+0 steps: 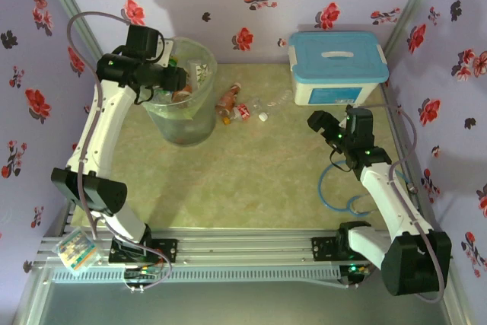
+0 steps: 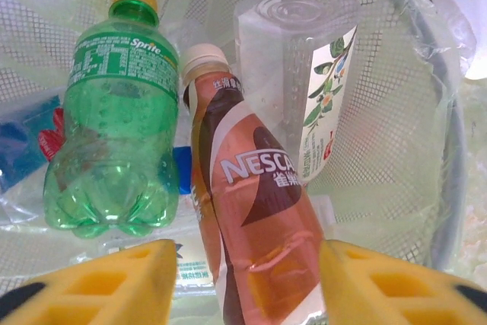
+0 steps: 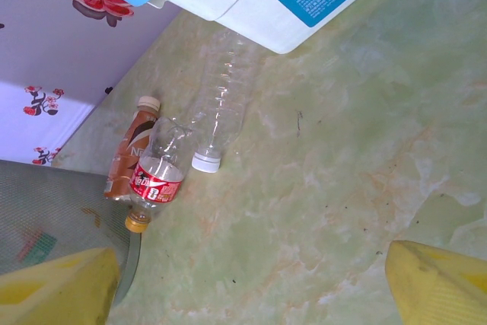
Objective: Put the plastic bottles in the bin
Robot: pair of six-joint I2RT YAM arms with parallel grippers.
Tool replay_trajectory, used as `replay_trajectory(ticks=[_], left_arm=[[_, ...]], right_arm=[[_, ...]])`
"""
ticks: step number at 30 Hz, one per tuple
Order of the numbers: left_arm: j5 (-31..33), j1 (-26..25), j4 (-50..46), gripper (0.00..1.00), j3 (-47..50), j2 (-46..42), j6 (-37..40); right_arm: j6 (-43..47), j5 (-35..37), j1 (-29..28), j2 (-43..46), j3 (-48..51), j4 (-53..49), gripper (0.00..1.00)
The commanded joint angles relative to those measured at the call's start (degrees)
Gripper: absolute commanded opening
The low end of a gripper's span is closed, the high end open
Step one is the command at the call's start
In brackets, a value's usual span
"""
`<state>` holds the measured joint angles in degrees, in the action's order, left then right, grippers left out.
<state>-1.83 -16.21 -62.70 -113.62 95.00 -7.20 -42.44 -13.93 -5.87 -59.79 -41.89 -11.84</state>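
My left gripper (image 1: 176, 78) hangs over the mouth of the bin (image 1: 205, 58). In the left wrist view its yellow fingers (image 2: 106, 283) stand apart either side of a brown Nescafe bottle (image 2: 255, 211), with a gap at the left finger. That bottle lies in the bin (image 2: 396, 112) beside a green Sprite bottle (image 2: 114, 135) and a clear one with a flower label (image 2: 293, 74). On the table right of the bin lie an orange-brown bottle (image 3: 125, 154), a clear red-labelled bottle (image 3: 158, 176) and a clear white-capped bottle (image 3: 221, 104). My right gripper (image 3: 251, 294) is open above bare table.
A white box with a light-blue lid (image 1: 337, 66) stands at the back right, close behind the clear bottle. Floral walls close the table on three sides. A blue cable (image 1: 335, 188) loops on the table by the right arm's base.
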Motion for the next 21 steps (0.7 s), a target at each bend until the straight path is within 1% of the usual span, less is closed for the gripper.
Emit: replay_trajectory(ticks=[1, 5, 10, 13, 19, 21], left_arm=[[-1.5, 0.39, 1.39, 0.46, -1.76, 2.43, 0.17], [-1.82, 0.05, 1.68, 0.41, -1.08, 4.79, 0.15], [-1.84, 0.0, 3.85, 0.39, 3.36, 5.75, 0.12], [-1.86, 0.15, 3.75, 0.38, 3.89, 6.7, 0.26], [-1.84, 0.24, 2.98, 0.38, 0.94, 6.51, 0.56], [-1.82, 0.29, 2.09, 0.4, -1.18, 6.04, 0.68]], right_arm=[[0.51, -0.1, 0.33, 0.15, 0.34, 0.59, 0.91], [0.42, 0.0, 0.33, 0.22, 0.58, 0.67, 0.91], [0.42, 0.3, 0.34, 0.52, 0.65, 0.41, 0.91], [0.76, 0.53, 0.33, 0.71, 0.32, -0.18, 0.91], [0.44, 1.2, 0.0, 1.08, -0.02, 0.1, 0.9], [-0.65, 2.65, -1.16, 0.82, -0.47, 0.66, 0.88]])
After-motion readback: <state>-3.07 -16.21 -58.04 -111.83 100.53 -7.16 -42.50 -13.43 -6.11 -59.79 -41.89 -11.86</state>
